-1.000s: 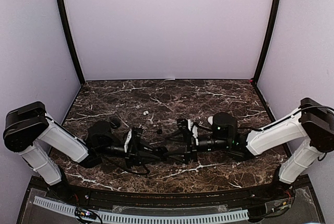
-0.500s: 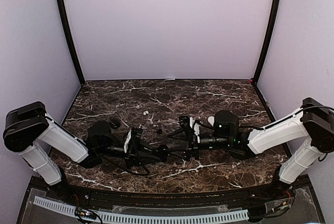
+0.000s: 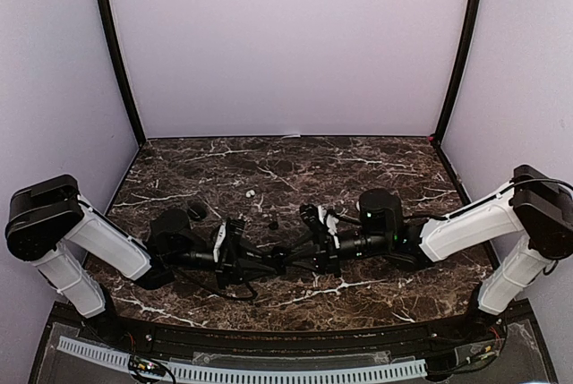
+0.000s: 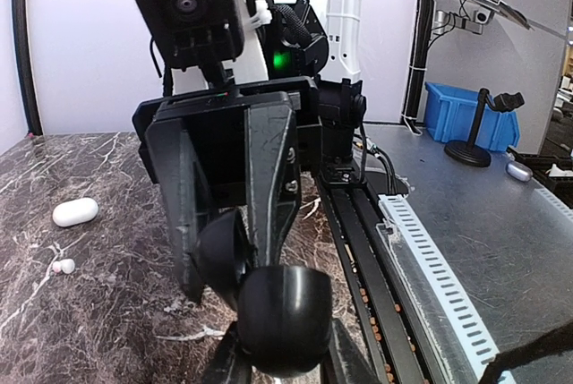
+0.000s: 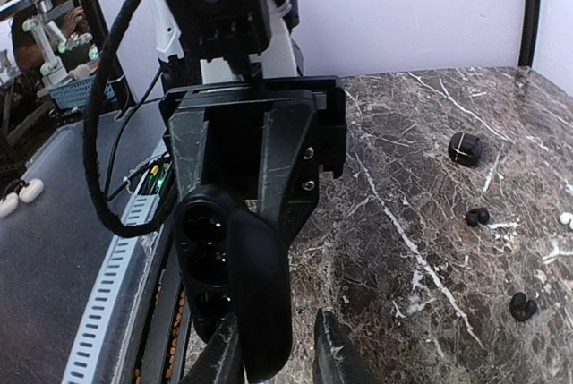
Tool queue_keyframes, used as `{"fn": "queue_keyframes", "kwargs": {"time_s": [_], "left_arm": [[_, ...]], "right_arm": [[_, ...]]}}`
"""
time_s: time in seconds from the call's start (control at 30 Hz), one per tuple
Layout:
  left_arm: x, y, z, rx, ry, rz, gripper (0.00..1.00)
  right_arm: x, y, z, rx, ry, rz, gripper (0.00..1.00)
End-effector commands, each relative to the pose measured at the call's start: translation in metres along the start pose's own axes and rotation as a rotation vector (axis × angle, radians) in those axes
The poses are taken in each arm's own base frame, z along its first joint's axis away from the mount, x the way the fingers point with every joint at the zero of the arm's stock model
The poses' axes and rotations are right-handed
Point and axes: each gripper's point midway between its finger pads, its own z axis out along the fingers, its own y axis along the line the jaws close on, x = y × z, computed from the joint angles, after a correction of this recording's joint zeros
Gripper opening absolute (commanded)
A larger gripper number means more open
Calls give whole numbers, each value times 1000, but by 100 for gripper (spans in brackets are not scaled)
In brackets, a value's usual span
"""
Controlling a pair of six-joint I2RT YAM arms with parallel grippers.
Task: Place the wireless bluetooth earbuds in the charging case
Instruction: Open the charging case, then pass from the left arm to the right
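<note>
The black charging case (image 5: 201, 259) hangs open over the marble between both arms, its dark sockets facing the right wrist camera. My left gripper (image 4: 282, 362) is shut on its rounded body (image 4: 282, 317). The case's raised lid (image 5: 260, 294) stands edge-on between the fingers of my right gripper (image 5: 277, 357), which have narrowed around it; a sliver of marble still shows beside one finger. The two grippers meet at mid-table (image 3: 286, 260). Loose earbuds lie on the marble: two black ones (image 5: 479, 217) (image 5: 522, 306) and a white one (image 4: 63, 266), also seen from above (image 3: 252, 193).
A white oval case (image 4: 74, 212) lies on the marble beyond the white bud. A small black rounded object (image 5: 466, 147) sits further back. Purple walls close three sides, and a slotted cable rail (image 3: 242, 371) runs along the near edge.
My right arm has barely moved, but its jaws have narrowed from wide open to close around the case's lid. The left arm has stayed put.
</note>
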Motion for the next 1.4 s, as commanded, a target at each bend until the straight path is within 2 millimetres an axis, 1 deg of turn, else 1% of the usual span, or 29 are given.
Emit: {"fn": "queue_keyframes", "kwargs": {"time_s": [0.0, 0.13, 0.23, 0.37, 0.47, 0.57, 0.8, 0.97, 1.2, 1.27, 1.37], "left_arm": [[-10, -4, -2, 5, -34, 43, 29], [-9, 1, -2, -22, -26, 37, 34], [-5, 7, -2, -53, -7, 24, 38], [-2, 14, -1, -88, 20, 0, 50], [1, 16, 0, -98, 35, -22, 60], [4, 20, 3, -103, 54, -49, 65], [10, 20, 5, -95, 66, -95, 69], [10, 28, 5, -138, 62, -117, 70], [2, 46, 6, -223, 22, -176, 71], [1, 47, 8, -221, 21, -198, 71], [-6, 49, 10, -220, -3, -227, 71]], "right_arm": [[-14, 5, 3, -48, -35, -8, 22], [-14, 6, 2, -46, -21, -3, 11], [-11, 3, 0, -25, 3, -5, 9], [-7, -2, -3, 14, 41, -14, 9], [-1, -9, -6, 66, 95, -18, 10], [0, -21, -12, 153, 139, -39, 10], [-3, -45, -33, 360, 228, -140, 11], [-13, -52, -42, 444, 249, -213, 9], [-25, -52, -38, 480, 254, -283, 8], [-27, -52, -36, 489, 257, -301, 8], [-30, -52, -32, 505, 267, -336, 8]]}}
